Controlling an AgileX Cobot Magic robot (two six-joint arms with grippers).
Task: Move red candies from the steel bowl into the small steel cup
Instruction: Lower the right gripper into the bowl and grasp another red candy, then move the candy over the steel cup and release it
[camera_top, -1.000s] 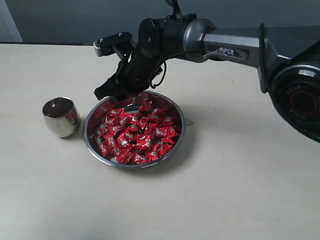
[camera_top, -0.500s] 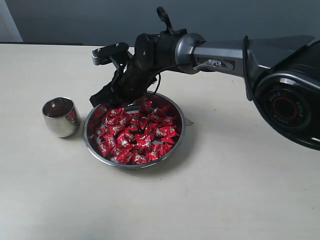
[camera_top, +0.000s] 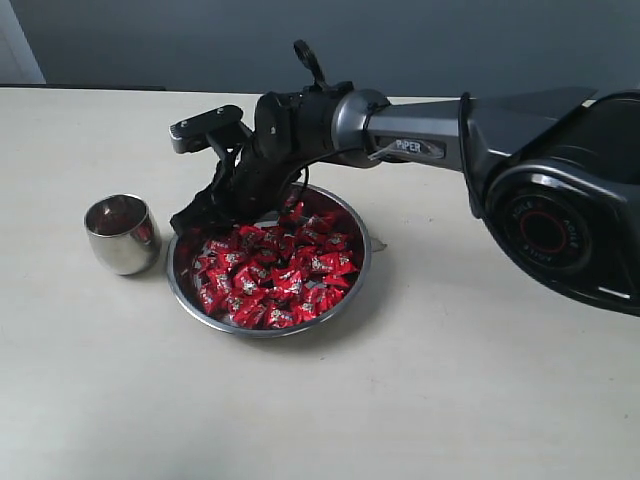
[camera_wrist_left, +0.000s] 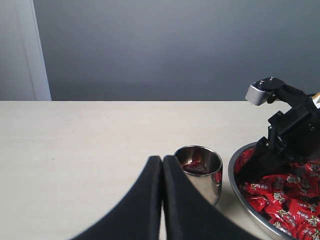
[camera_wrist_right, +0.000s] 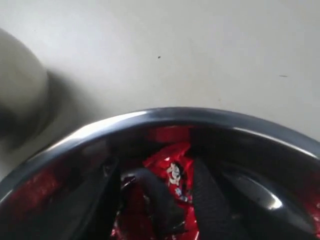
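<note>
The steel bowl (camera_top: 366, 262) holds many red candies (camera_top: 270, 272) in a heap. My right gripper (camera_top: 197, 216) reaches across to the bowl's left rim, on the side nearest the small steel cup (camera_top: 122, 234). In the right wrist view its fingers (camera_wrist_right: 210, 200) are open around one red candy (camera_wrist_right: 172, 172) just inside the bowl's wall (camera_wrist_right: 150, 117). The cup (camera_wrist_left: 198, 167) stands upright on the table with red candy (camera_wrist_left: 192, 162) showing inside it. My left gripper (camera_wrist_left: 162, 161) is shut on nothing, well above the table just short of the cup. It is out of the exterior view.
The pale tabletop (camera_top: 450, 380) runs bare all round the bowl and cup. A grey wall (camera_wrist_left: 160, 50) stands behind the table's far edge. The right arm's forearm (camera_top: 420, 125) stretches over the table behind the bowl.
The right gripper has moved left and slightly down, from above the bowl's far rim to its left rim by the cup. Bowl and cup have stayed put.
</note>
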